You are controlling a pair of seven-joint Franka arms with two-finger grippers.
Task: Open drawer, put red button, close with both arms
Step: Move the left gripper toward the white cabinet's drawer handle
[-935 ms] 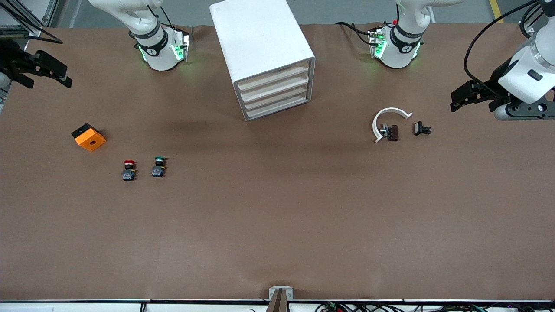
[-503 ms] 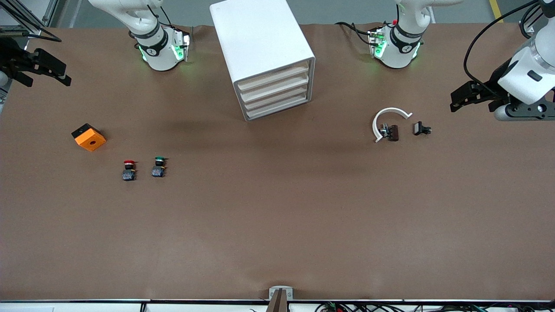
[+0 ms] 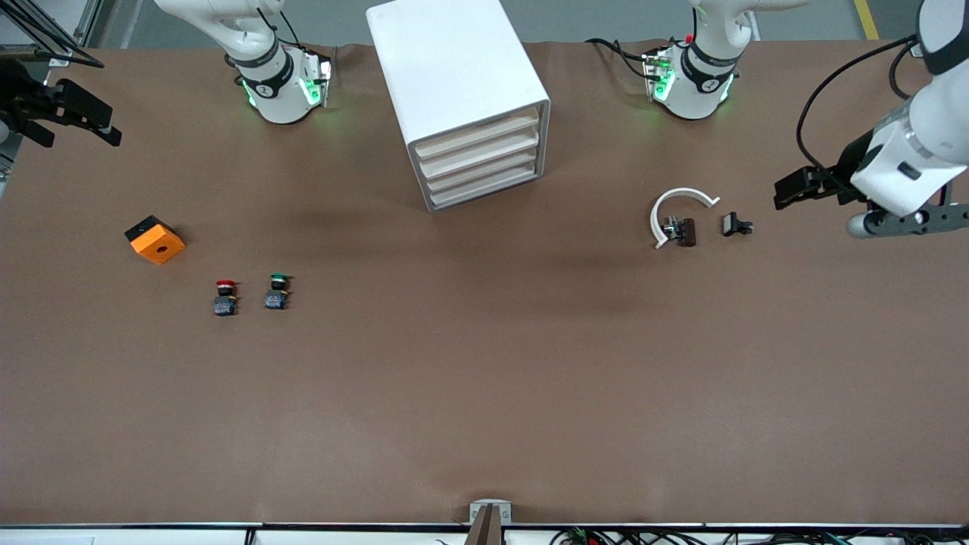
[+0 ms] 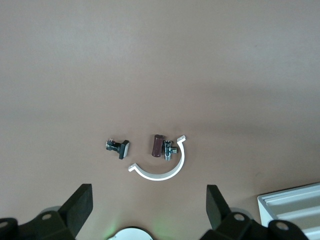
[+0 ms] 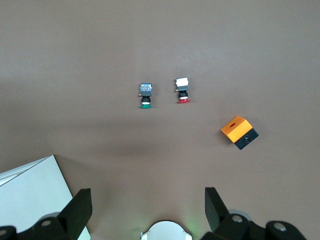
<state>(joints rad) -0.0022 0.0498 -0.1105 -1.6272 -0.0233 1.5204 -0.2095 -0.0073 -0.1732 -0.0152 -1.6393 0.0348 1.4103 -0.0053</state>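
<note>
Front view: left gripper [image 3: 787, 195] and right gripper [image 3: 106, 135] aloft (both spread).

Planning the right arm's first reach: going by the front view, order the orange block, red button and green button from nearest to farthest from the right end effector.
Measured from the right end effector:
1. Orange block, toward the right arm's end of the table.
2. Red button, nearer the front camera than the block.
3. Green button, beside the red one, toward the cabinet.

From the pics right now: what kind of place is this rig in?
Likely a robotics lab or test cell, not a home or shop. A wide brown table holds only a white drawer cabinet and small parts such as the red button. The left gripper and right gripper hang open.
</note>
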